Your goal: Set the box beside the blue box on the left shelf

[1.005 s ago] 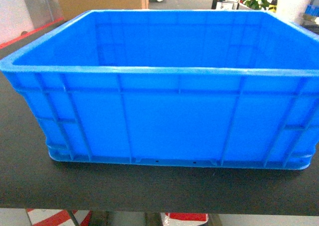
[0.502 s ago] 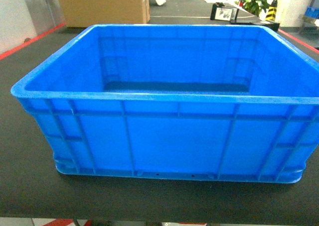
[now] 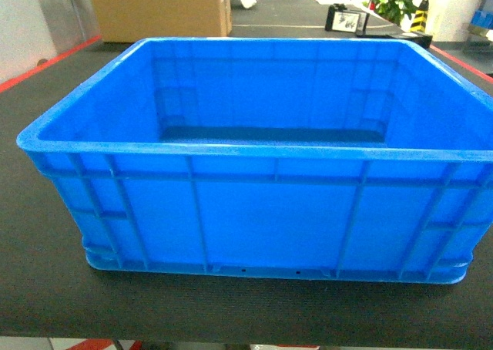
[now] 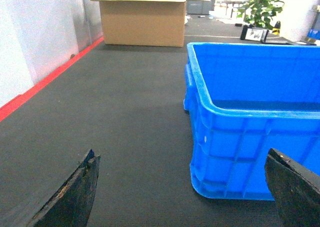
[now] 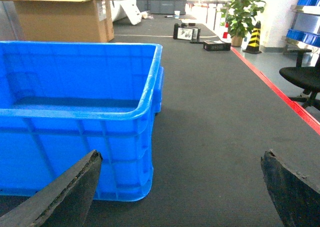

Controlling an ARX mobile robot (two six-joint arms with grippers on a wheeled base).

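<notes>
The box (image 3: pixel 269 211), a large open-top bright blue crate with ribbed walls, stands empty on a black mat surface (image 3: pixel 46 288), filling the head view. No gripper shows in that view. My left gripper (image 4: pixel 182 157) is open, low over the mat just outside the box (image 4: pixel 250 137), whose near left corner lies between its fingers. My right gripper (image 5: pixel 182 156) is also open, with the box (image 5: pixel 75 127) and its near right corner by its left finger. Neither touches the crate. The other blue box and the left shelf are out of view.
A big cardboard carton (image 3: pixel 158 11) stands behind the crate at the far left. Red tape (image 4: pixel 45 79) lines the mat's left side and another strip (image 5: pixel 270 82) its right. A potted plant (image 5: pixel 242 9), a striped cone (image 5: pixel 255 37) and an office chair (image 5: pixel 302 79) lie to the right.
A second ago the head view sat lower, with the crate larger and its floor hidden. The view has since risen, showing the crate's floor. Nothing has moved over the last half second.
</notes>
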